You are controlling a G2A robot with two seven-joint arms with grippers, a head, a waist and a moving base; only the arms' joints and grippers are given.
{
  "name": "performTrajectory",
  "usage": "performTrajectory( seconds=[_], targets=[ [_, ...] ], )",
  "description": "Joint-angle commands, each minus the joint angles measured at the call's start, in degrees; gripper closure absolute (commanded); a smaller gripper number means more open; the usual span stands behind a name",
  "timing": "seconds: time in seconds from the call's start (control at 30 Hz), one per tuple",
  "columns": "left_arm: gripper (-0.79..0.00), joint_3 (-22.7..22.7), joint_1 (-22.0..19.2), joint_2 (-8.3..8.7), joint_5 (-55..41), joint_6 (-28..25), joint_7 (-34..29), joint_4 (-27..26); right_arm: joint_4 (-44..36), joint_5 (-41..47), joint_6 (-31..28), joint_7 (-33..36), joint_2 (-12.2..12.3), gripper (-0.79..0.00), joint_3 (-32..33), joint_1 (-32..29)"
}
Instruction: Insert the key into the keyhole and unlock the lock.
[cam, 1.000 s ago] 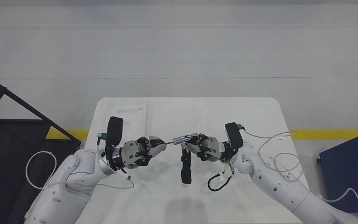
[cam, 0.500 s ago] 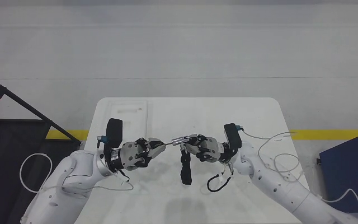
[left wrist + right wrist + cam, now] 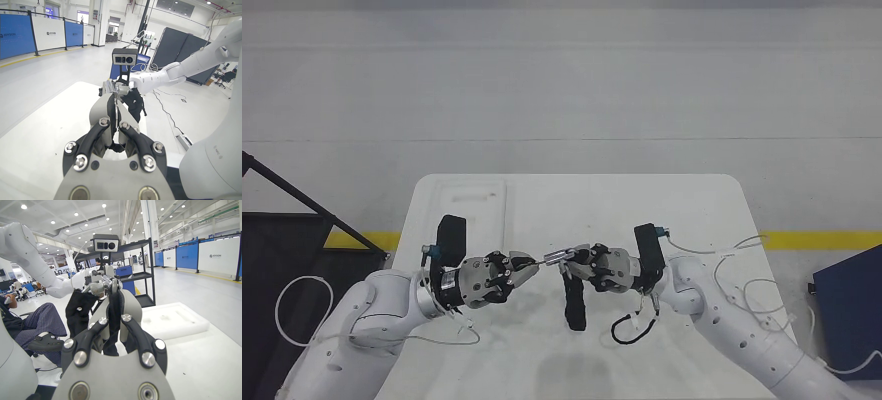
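**Top view.** The left gripper and right gripper face each other above the table. Over the last second both have drifted slightly toward the robot, and the right one has edged closer to the left. The key tip now meets the lock. Insertion appears to be starting; turning remains.

**Left wrist view.** The fingers are clamped on the key, with its blade aimed at the lock's end. Seating depth cannot be told.

**Right wrist view.** The fingers are closed on the lock. A black pouch hangs beneath it.
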Motion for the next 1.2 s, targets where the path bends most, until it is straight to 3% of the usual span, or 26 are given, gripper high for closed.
performTrajectory(
  seconds=[0.0, 0.47, 0.6, 0.73, 0.9, 1.17],
  targets=[
    [-0.785, 0.0, -0.1, -0.06, 0.2, 0.3, 0.3, 0.0, -0.3, 0.0, -0.1, 0.7, 0.0, 0.0, 0.5, -0.4],
    [-0.785, 0.9, -0.9, -0.55, 0.3, -3.4, 4.3, 1.3, -1.4, -0.2, -0.9, 2.4, -0.6, 0.0, 4.8, -2.8],
    [-0.785, -1.4, -1.1, -0.92, 2.2, -6.8, 10.4, 2.4, -1.4, -0.6, -2.3, 1.1, -0.6, 0.0, 6.8, -3.4],
    [-0.785, -1.6, -1.7, -1.3, 9.4, -6.8, 19.9, 1.1, -2.6, -2.0, -2.4, 0.7, -0.5, 0.0, 7.6, -3.3],
    [-0.785, 0.6, -3.2, -0.21, 25.6, -6.8, 30.9, 1.3, -3.8, -3.0, -2.4, 0.7, 0.0, 0.0, 7.1, -2.0],
    [-0.785, 0.6, -3.2, -0.21, 25.6, -6.8, 30.9, 1.3, -4.1, -2.6, -2.4, 0.7, 0.3, 0.0, 6.8, -1.4]
  ],
)
